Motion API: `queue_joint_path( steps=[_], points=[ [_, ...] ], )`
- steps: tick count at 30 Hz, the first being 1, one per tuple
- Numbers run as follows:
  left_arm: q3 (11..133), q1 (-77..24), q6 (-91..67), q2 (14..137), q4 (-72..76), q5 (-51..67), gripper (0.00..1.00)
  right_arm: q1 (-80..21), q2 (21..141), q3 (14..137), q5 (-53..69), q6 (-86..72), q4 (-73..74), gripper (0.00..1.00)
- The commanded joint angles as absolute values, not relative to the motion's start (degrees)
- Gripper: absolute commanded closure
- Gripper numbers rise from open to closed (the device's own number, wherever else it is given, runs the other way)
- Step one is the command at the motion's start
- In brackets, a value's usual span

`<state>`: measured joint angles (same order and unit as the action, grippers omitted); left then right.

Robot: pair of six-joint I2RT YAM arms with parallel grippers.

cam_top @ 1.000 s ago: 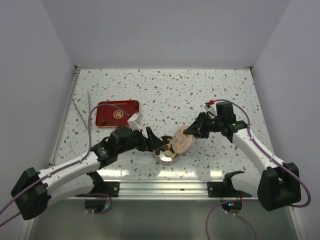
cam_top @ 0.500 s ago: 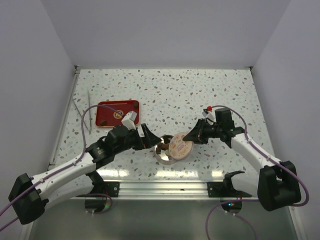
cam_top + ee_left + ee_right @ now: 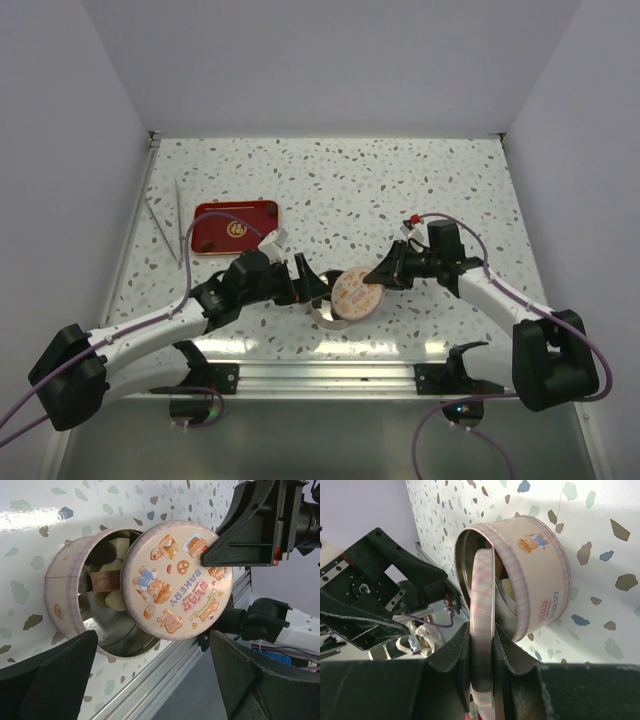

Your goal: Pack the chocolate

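The round tin (image 3: 326,313) stands open near the table's front edge. Inside it lie several chocolate pieces (image 3: 106,579), dark brown, tan and cream-white. My right gripper (image 3: 378,276) is shut on the edge of the tin's lid (image 3: 356,291), which has bear pictures on it. It holds the lid tilted over the tin's mouth, partly covering it. In the right wrist view the lid's rim (image 3: 483,630) sits between the fingers, against the tin (image 3: 540,580). My left gripper (image 3: 312,284) is open and empty just left of the tin (image 3: 62,605). Its fingers (image 3: 50,680) are spread wide.
A red rectangular tray (image 3: 236,228) lies at the back left. The long metal tweezers (image 3: 165,225) lie left of it near the left wall. The metal rail at the table's front edge (image 3: 330,375) runs just beyond the tin.
My right gripper has carried the lid down, closer to the tin's mouth. My left gripper has barely moved.
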<state>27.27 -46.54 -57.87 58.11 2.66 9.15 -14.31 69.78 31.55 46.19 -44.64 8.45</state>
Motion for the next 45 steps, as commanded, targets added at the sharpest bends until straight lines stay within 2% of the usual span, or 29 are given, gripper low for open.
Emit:
queue_joint_path(
  steps=[1, 14, 28, 45],
  points=[
    [27.77, -46.23, -56.95, 60.55, 9.14, 13.36, 0.0, -14.15, 72.24, 29.36, 38.23, -39.47, 9.14, 0.82],
    [28.57, -46.23, -58.45, 57.22, 0.44, 4.57, 0.0, -14.15, 78.31, 28.57, 36.21, -38.24, 5.01, 0.74],
    [31.37, -46.23, -56.43, 69.25, 4.92, 11.51, 0.0, -14.15, 79.8, 27.86, 32.52, -38.4, 2.56, 0.68],
    [30.85, -46.23, -56.43, 71.19, 8.53, 13.45, 0.0, -14.24, 84.46, 30.23, 31.46, -38.23, 0.26, 0.62]
  ],
)
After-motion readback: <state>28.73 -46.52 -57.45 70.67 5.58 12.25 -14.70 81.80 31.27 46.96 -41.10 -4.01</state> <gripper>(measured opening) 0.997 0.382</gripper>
